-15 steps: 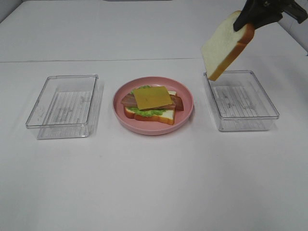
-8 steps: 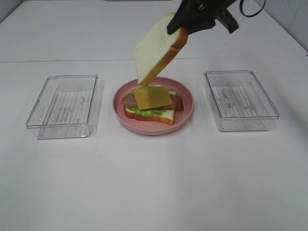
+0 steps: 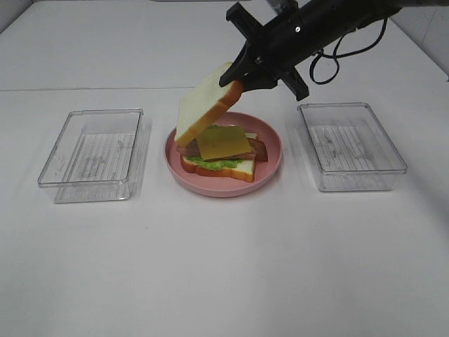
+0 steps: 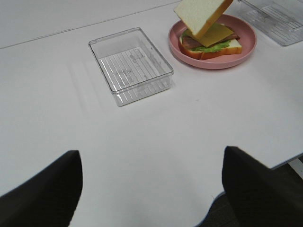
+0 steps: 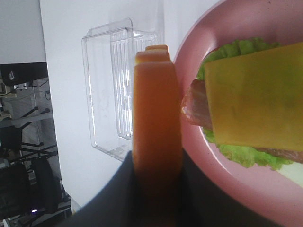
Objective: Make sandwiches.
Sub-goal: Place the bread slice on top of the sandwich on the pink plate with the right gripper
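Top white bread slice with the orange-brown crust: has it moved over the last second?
Yes. The white bread slice with orange-brown crust went leftward in the high view, from above the right clear plastic tray to over the round pink plate.

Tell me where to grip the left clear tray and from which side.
Pinch one long wall of the left clear tray near its rim, coming straight down from above. It sits upright and open-topped with thin vertical walls, so one finger can drop inside and one outside.
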### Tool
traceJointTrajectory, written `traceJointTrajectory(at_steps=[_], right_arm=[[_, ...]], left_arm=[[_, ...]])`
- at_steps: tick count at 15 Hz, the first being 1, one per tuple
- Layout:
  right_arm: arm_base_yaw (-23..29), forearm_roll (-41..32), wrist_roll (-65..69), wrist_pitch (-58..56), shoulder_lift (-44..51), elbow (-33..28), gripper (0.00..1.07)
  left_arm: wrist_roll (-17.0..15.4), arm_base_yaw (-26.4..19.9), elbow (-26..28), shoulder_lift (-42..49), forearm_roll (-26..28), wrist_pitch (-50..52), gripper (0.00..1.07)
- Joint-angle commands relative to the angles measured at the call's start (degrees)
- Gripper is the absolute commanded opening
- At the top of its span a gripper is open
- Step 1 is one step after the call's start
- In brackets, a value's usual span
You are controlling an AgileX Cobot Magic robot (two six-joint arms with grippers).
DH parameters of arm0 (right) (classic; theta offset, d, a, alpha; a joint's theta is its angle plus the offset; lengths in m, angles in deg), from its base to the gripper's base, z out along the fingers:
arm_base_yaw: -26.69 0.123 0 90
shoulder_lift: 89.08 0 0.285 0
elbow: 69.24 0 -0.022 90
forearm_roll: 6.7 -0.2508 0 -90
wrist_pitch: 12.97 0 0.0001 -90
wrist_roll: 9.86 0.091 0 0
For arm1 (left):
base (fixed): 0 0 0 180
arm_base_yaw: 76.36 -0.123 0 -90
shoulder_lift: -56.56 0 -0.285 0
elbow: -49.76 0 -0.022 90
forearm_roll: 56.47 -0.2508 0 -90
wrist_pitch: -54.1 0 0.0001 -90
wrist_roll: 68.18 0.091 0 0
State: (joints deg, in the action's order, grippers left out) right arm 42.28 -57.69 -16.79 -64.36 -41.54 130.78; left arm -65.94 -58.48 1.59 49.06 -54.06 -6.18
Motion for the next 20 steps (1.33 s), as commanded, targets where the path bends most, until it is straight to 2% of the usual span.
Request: traceJointTrajectory(at_steps=[1, 6, 9, 10, 11, 12, 14, 15, 20], right_arm=[[-0.11, -1.55, -0.97, 1.6, -2.06, -0.29, 0.0], [-0.17, -0.11, -0.34, 2.18, -3.5, -0.29, 0.0], [-0.17, 2.58, 1.83, 1.32, -3.5, -0.29, 0.17], [-0.17, 2.81, 1.89, 1.03, -3.5, -0.29, 0.28], [-0.17, 2.81, 1.89, 0.46, -3.5, -0.29, 0.44], [-0.17, 2.81, 1.89, 0.11, -3.5, -0.29, 0.5], [-0.17, 3.72, 1.89, -1.43, -3.5, -0.29, 0.72], [-0.17, 4.98, 1.89, -1.89, -3.5, -0.23, 0.76], [-0.17, 9.8, 2.35, -4.7, -2.98, -0.23, 0.77]], left_arm=[[0.06, 0.11, -0.17, 1.2, 0.17, 0.74, 0.77], [0.06, 0.11, -0.17, 1.2, 0.17, 0.74, 0.77], [0.06, 0.11, -0.17, 1.2, 0.17, 0.74, 0.77], [0.06, 0.11, -0.17, 1.2, 0.17, 0.74, 0.77], [0.06, 0.11, -0.17, 1.2, 0.17, 0.74, 0.77], [0.06, 0.11, -0.17, 1.2, 0.17, 0.74, 0.77], [0.06, 0.11, -0.17, 1.2, 0.17, 0.74, 0.77], [0.06, 0.11, -0.17, 1.2, 0.17, 0.74, 0.77], [0.06, 0.11, -0.17, 1.2, 0.17, 0.74, 0.77]])
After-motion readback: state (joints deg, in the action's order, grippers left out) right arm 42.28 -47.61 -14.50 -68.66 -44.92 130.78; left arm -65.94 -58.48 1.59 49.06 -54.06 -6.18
